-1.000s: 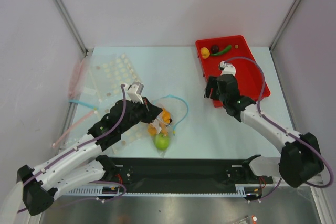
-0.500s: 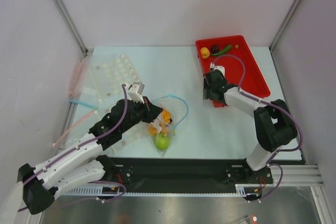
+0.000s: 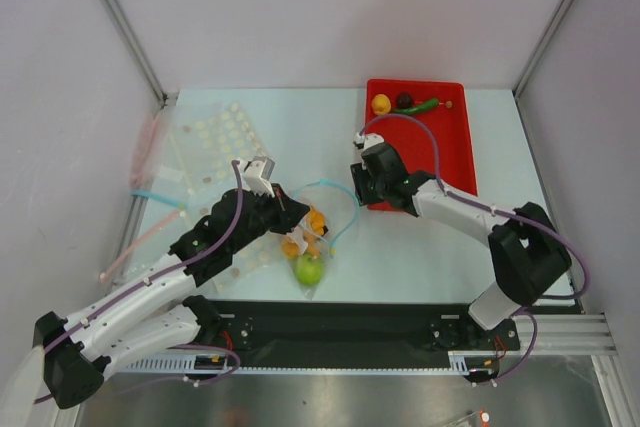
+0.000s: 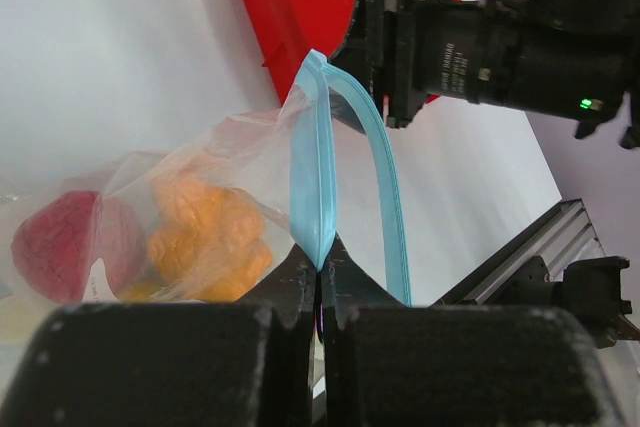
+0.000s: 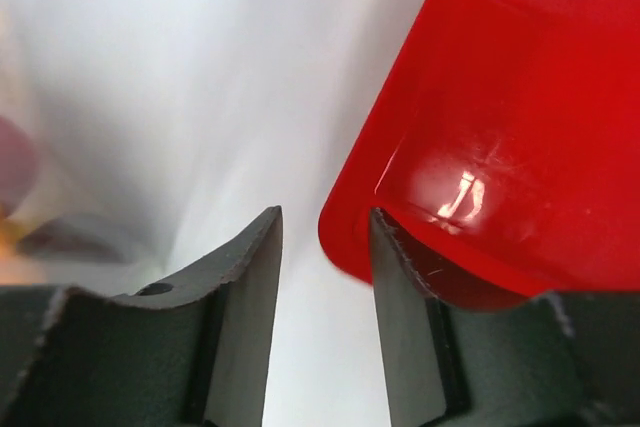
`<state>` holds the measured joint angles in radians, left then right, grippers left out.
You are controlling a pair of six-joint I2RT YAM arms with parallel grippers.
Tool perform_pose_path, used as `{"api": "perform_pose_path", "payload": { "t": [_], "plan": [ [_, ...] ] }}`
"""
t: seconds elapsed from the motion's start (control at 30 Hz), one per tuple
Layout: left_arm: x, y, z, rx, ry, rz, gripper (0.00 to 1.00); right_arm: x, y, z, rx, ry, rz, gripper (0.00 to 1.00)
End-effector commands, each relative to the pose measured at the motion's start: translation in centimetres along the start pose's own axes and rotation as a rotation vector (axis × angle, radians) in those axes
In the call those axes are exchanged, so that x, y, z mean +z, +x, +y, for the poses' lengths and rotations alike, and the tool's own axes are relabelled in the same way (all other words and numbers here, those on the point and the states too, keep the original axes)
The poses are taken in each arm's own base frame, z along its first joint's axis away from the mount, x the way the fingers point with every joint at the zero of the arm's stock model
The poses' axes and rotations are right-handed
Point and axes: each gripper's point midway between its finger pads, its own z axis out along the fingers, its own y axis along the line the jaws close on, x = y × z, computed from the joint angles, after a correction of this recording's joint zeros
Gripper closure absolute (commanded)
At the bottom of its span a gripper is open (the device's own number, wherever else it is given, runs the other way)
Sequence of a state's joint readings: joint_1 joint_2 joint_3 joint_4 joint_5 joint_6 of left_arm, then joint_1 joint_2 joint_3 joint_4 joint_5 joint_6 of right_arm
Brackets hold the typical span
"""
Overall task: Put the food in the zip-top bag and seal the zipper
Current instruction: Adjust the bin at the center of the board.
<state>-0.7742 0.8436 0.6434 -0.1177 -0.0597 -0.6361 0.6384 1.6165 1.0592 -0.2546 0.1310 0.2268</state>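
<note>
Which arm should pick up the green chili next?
Right. The right gripper sits at the red tray corner, and the green chili lies in that tray. The left gripper is shut on the zipper, holding the bag open.

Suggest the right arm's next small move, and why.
Probably lift the right gripper off the corner of the red tray and reach for the yellow piece at its far end. It straddles the rim, jaws apart, holding no food; the left gripper pinches the blue zipper, holding the mouth of the bag up near the tray.
</note>
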Motion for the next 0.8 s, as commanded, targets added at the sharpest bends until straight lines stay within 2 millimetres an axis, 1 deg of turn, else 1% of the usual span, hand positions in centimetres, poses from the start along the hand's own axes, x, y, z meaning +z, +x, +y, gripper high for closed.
{"api": "perform_pose_path", "payload": {
  "t": [0.0,0.07,0.1,0.13,0.17,0.23,0.27,0.33,0.37,0.4,0.43,0.53,0.57,0.6,0.63,0.67,0.77],
  "plan": [
    [-0.2,-1.5,-1.0,0.009,0.029,-0.05,1.0,-2.9,-3.6,0.0,0.001,-0.018,-0.143,0.55],
    [-0.2,-1.6,-1.1,0.008,0.031,-0.05,1.0,-3.2,-3.6,-1.5,0.045,-0.017,-0.152,0.55],
    [-0.2,-1.5,-1.0,0.007,0.029,-0.05,1.0,-3.7,-3.8,-1.6,0.073,-0.041,-0.164,0.54],
    [-0.2,-1.5,-1.0,0.008,0.03,-0.049,1.0,-3.9,-4.1,-2.4,0.096,-0.038,-0.176,0.49],
    [-0.3,-1.5,-1.0,0.009,0.029,-0.05,1.0,-3.9,-3.8,-2.5,0.103,-0.037,-0.174,0.45],
    [-0.3,-1.7,-1.0,0.009,0.027,-0.055,1.0,-4.0,-3.8,-3.1,0.117,-0.005,-0.182,0.34],
    [-0.4,-1.7,-1.0,0.009,0.024,-0.057,1.0,-3.9,-3.8,-3.3,0.125,0.003,-0.181,0.33],
    [-0.4,-1.8,-0.8,0.008,0.02,-0.06,1.0,-3.5,-3.9,-3.0,0.136,-0.01,-0.181,0.32],
    [-0.5,-1.8,-0.9,0.007,0.019,-0.062,1.0,-3.2,-3.7,-2.4,0.136,-0.036,-0.171,0.32],
    [-0.5,-1.8,-0.8,0.007,0.018,-0.063,1.0,-3.0,-3.9,-2.0,0.145,-0.053,-0.176,0.31],
    [-0.6,-1.9,-0.9,0.007,0.02,-0.066,1.0,-2.5,-3.6,-1.7,0.141,-0.061,-0.161,0.31],
    [-0.5,-1.8,-0.8,0.008,0.02,-0.064,1.0,-2.0,-3.6,-0.3,0.112,-0.075,-0.149,0.31],
    [-0.6,-1.9,-0.8,0.008,0.02,-0.066,0.99,-1.5,-3.3,-0.5,0.106,-0.052,-0.14,0.31],
    [-0.5,-1.8,-0.8,0.007,0.018,-0.065,1.0,-1.3,-3.3,0.0,0.095,-0.046,-0.133,0.3],
    [-0.5,-1.8,-0.8,0.007,0.016,-0.065,1.0,-1.1,-3.2,0.0,0.097,-0.038,-0.128,0.3],
    [-0.5,-1.9,-0.8,0.01,0.016,-0.066,1.0,-0.5,-2.8,-0.2,0.097,-0.021,-0.109,0.31],
    [-0.6,-1.9,-0.8,0.01,0.018,-0.065,1.0,0.3,-2.2,-0.7,0.103,0.012,-0.078,0.35]
  ]
}}
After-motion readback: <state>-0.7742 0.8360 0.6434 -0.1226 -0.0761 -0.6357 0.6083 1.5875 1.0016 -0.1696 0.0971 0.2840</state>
